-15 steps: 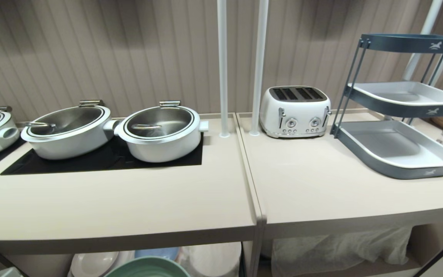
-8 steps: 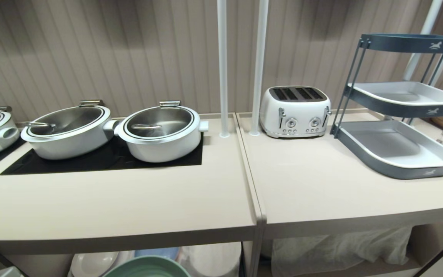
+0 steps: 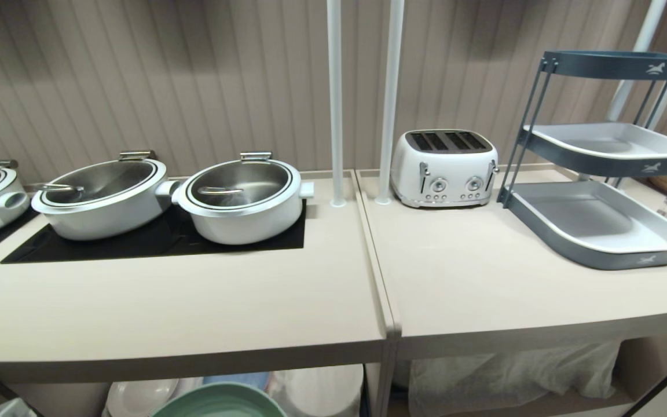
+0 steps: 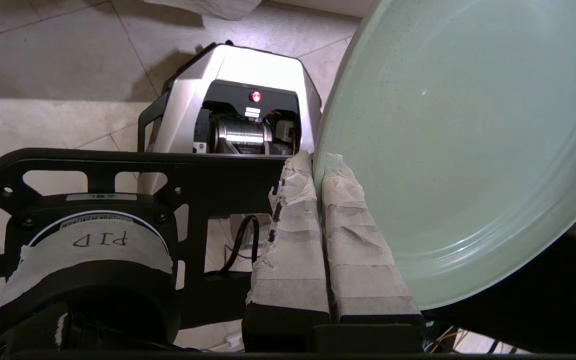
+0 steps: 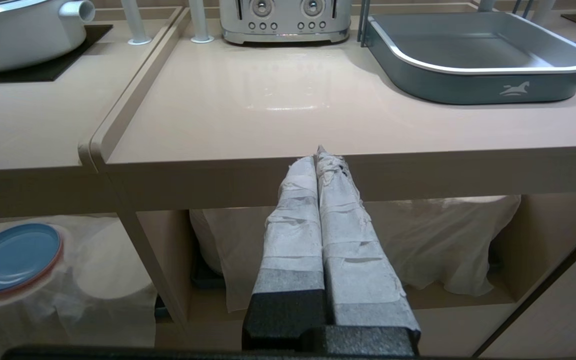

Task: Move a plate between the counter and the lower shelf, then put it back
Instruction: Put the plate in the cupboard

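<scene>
My left gripper is shut on the rim of the mint-green plate, one taped finger on each face of the rim. The plate is held out in front of the counter's front edge and below it. Only its far rim shows at the bottom of the head view, in front of the lower shelf. The left gripper itself is outside the head view. My right gripper is shut on nothing and is parked before the front edge of the adjoining plain slab.
White lidded pots stand on the black cooktop panel. A toaster and a grey-blue tray rack stand on the plain slab, with two white poles at the seam. A blue plate lies on the shelf's white cloth.
The plate's rim shows slightly more at the bottom of the head view and has edged left. Nothing else has moved.
</scene>
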Robot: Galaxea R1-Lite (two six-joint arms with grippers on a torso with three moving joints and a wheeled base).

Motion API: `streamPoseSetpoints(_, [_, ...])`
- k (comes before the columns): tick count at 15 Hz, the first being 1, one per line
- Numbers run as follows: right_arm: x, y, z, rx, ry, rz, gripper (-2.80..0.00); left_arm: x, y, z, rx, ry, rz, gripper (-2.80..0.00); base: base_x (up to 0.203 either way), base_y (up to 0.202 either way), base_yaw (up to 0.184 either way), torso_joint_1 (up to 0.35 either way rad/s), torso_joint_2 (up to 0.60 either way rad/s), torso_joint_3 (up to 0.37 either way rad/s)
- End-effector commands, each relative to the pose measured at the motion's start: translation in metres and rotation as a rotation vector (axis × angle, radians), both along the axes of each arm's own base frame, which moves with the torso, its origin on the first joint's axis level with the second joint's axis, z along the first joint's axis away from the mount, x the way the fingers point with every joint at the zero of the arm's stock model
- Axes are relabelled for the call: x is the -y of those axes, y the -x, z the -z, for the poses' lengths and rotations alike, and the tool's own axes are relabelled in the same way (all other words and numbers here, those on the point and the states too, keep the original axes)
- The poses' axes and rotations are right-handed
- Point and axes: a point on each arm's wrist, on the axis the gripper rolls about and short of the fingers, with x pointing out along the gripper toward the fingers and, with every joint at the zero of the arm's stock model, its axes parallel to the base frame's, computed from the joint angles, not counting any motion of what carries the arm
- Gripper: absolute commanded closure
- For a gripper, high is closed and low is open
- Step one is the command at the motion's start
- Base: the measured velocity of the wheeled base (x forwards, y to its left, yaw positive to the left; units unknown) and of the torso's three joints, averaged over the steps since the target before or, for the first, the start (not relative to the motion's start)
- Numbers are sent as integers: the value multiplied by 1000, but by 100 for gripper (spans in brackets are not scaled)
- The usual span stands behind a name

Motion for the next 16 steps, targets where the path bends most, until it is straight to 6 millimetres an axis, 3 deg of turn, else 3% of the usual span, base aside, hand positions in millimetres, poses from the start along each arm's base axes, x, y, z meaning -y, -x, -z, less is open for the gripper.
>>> streamPoseSetpoints(1, [0,0,0,0,0,0,0,1,-2,1,-17,-8,-25,0,0,0,0,0,0,0])
streamPoseSetpoints(16, [0,0,0,2,-1,0,0,3,-9,-7,-4,2,-49,0,0,0,0,0,0,0])
